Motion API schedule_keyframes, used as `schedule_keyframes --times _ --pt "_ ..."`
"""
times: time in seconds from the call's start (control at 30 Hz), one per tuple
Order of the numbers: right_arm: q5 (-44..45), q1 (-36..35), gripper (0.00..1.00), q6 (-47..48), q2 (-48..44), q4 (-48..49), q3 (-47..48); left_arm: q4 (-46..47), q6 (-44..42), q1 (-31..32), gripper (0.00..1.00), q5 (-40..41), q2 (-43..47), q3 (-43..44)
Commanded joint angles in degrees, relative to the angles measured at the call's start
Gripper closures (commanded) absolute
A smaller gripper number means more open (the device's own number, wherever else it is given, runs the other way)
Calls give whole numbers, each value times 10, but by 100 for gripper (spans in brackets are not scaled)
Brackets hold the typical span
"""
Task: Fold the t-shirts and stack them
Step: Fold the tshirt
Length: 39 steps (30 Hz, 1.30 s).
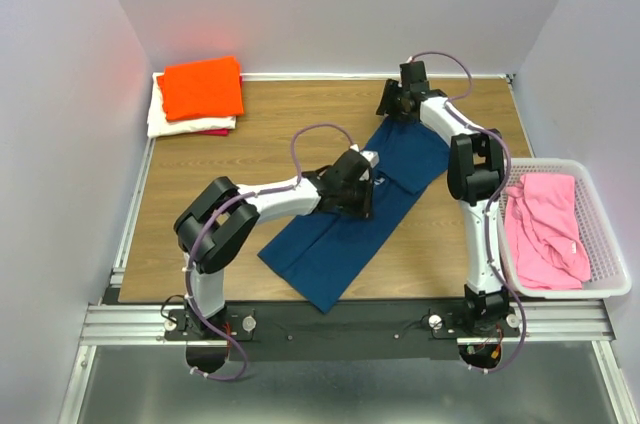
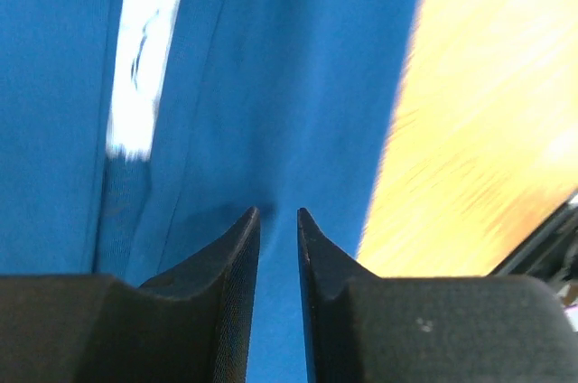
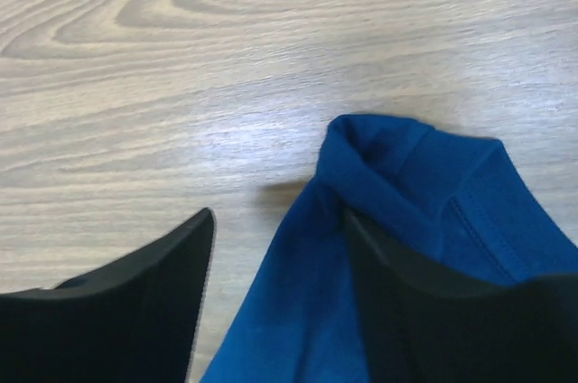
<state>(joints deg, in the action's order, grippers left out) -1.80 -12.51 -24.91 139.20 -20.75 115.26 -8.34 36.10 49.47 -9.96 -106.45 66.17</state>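
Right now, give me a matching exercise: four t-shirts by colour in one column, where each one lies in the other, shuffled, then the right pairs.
1 navy t-shirt
2 orange t-shirt
3 pink t-shirt
4 cream-white t-shirt

A in the white basket
B topmost, far-left corner
C spread across the table
D directly under the orange one

Pairs: 1-C, 2-B, 3-A, 4-D.

From above and behind we overlook the navy blue cloth t-shirt [image 1: 335, 249]; both wrist views look down close on it too.
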Motion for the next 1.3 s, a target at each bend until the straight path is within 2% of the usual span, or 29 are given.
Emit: schedule_keyframes --times 0.0,0.2,0.23,0.37,0.47,0.5,0.6,0.7,0.87,1.03,1.27 --pt "33 -2 26 25 -44 -45 18 -38 -41 -11 67 19 14 69" --pt "120 4 26 0 -151 -58 -43 -103 -87 -50 67 89 46 71" --pt "127 5 26 -9 -169 -58 -81 -109 -88 -53 67 114 50 65" --pt "161 6 27 -39 -252 -59 -183 -107 -90 -67 70 130 66 20" --pt "159 6 39 -65 -279 -59 -256 -105 -86 -68 72 147 76 -9" --pt "158 6 48 -77 -291 -58 -271 -105 -85 -68 72 158 78 -23" --pt "156 6 62 -88 -301 -58 -325 -100 -85 -69 73 169 83 -48" --pt "167 6 69 -93 -300 -58 -358 -99 -84 -70 73 182 87 -63" --pt "183 6 69 -95 -274 -56 -372 -102 -84 -70 73 201 89 -72" --pt "162 6 71 -79 -209 -55 -334 -87 -75 -69 74 187 72 -86" --pt "125 6 69 -35 -91 -55 -193 -48 -37 -54 75 122 61 -113"
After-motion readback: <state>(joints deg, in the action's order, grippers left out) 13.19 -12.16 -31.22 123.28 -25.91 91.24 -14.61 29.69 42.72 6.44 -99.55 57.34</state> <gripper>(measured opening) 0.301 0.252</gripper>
